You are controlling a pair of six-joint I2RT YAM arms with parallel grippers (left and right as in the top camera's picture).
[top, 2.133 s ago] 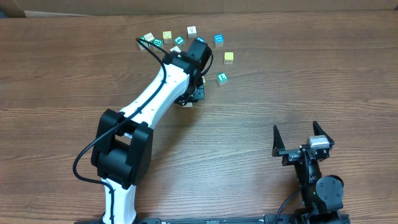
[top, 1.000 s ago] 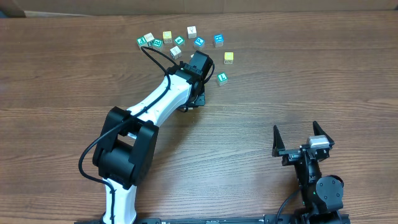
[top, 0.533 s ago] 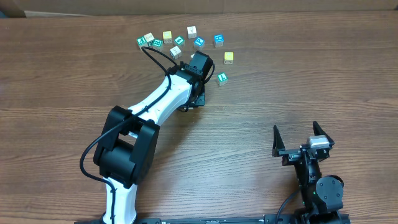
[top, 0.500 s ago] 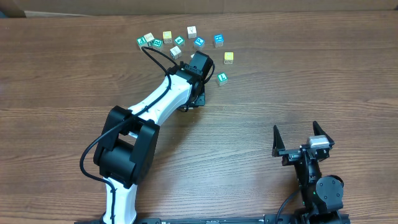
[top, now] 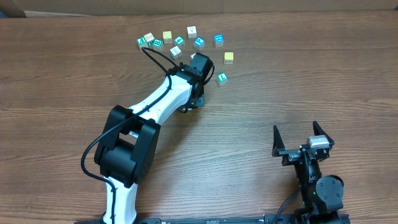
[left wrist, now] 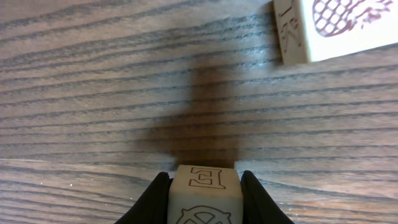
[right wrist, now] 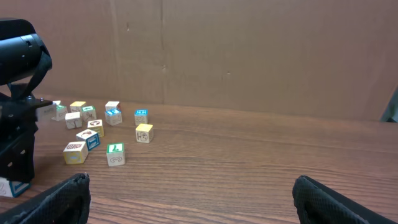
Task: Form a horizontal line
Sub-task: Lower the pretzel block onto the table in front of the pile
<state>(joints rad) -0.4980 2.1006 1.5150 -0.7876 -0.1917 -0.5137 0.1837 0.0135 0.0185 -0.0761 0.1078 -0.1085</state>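
Pale and teal picture cubes (top: 179, 40), the pieces for the horizontal line, lie loose along the far side of the table (top: 311, 74). You have no line yet: no four cubes touch side by side, and the spread reads as a ragged arc with gaps between most pieces. At its left end a few cubes sit close together, but staggered rather than level. A yellow cube (top: 229, 57) and a green-faced cube (top: 222, 78) stand apart on the right, nearer the arms' bases than the rest.

One piece is in hand. Your left gripper (left wrist: 205, 177) is clamped on a cream cube (left wrist: 205, 198), one finger on each side face, with the face printed with the letter E turned toward the wrist camera. Its shadow falls on the wood ahead, and it is probably on or just above the table. A tan cube with a brown pineapple print (left wrist: 336, 28) lies beyond it to the right, not touching. From overhead the left arm covers the grip, just on the near side of the scatter.

Your right gripper (top: 297, 135) sits by the table's near edge, well apart from every cube, fingers spread wide and holding nothing.

By judgement, the task is at an early stage and nearly all the placing remains. A cube has no long axis. The axis belongs to the row, which should run left to right across the overhead view.
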